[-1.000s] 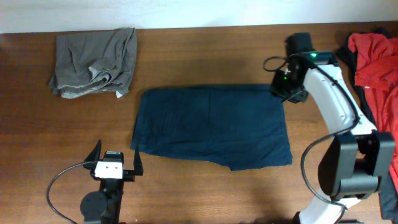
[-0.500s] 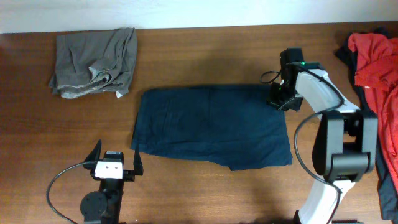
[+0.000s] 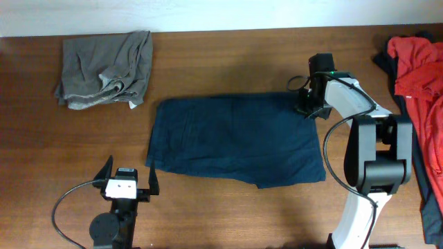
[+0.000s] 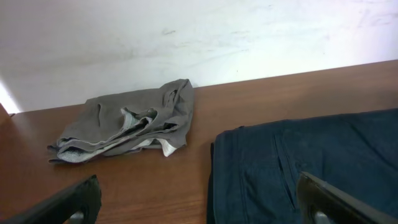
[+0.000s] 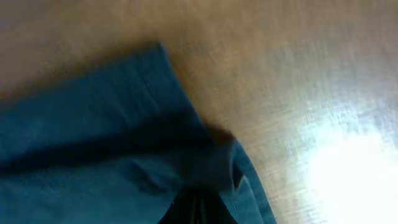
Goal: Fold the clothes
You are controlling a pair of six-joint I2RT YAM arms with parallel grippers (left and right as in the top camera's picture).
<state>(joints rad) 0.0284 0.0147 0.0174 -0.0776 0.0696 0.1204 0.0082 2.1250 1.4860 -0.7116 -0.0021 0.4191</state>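
The large navy blue garment lies flat in the middle of the table; it also shows in the left wrist view. My right gripper is down at its far right corner. In the right wrist view the fingers are pinched together on bunched navy fabric. My left gripper is open and empty near the front edge, just off the garment's near left corner; its fingers frame that edge. The olive-grey garment lies crumpled at the far left. The red garment lies at the far right.
The wooden table ends at a white wall behind. A dark garment lies under and beside the red one at the right edge. The right arm reaches up along the right side of the navy garment.
My right gripper has moved down onto the navy garment's far right corner, and the arm has swung in behind it. The left arm has not moved.
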